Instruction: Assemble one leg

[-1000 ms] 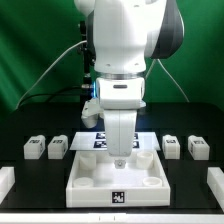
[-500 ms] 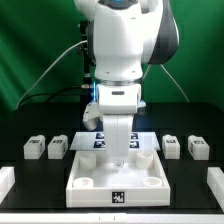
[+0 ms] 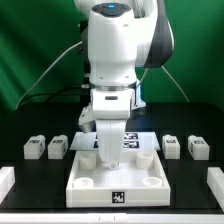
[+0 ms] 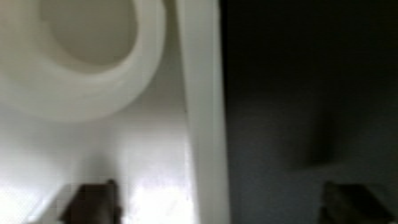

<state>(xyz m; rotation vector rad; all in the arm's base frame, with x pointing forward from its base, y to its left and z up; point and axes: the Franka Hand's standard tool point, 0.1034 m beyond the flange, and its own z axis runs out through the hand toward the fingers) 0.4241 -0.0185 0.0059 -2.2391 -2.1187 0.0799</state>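
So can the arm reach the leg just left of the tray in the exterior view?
Probably yes. That leg stands free of its neighbour, with nothing above it. The fingers are open but low over the tray, so lift clear of its rim first.

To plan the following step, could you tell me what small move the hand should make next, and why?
Probably keep the hand at this height and shut it on the edge of the white square part: the wrist view shows its fingers open, astride that edge, while the legs lie untouched.
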